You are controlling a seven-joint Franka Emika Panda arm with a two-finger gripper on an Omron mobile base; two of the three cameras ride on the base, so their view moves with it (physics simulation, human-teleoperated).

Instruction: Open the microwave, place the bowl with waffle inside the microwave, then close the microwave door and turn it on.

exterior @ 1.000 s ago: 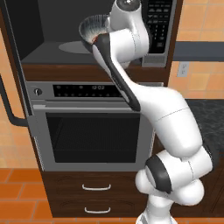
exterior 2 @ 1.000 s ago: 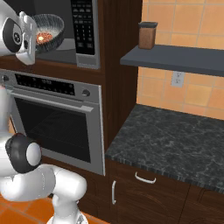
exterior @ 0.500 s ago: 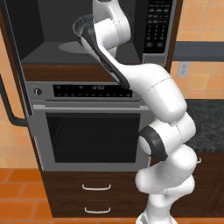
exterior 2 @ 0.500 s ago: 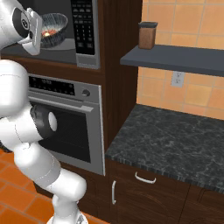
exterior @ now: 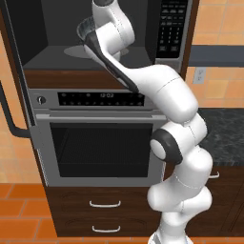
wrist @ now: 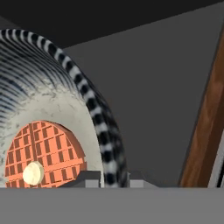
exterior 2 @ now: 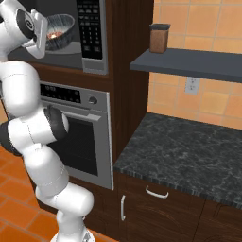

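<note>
Over the last second we swung the arm further left and reached deeper, so the bowl rode from the cavity mouth to a spot over the round turntable of the microwave; the placing step looked nearly done, with only the lowering and letting go left. The gripper was pinching the bowl's rim, one finger inside and one outside, and the waffle lay flat on the bowl's floor with a pale pat on it. The bowl seemed to hang tilted slightly above the turntable, though we could not tell whether its base touched. Room was snug: the cavity ceiling sat close above the wrist and the keypad column stood just beside the bowl on its right. The microwave door stood swung wide at the left, well apart from the arm, leaving a free path to withdraw.
</note>
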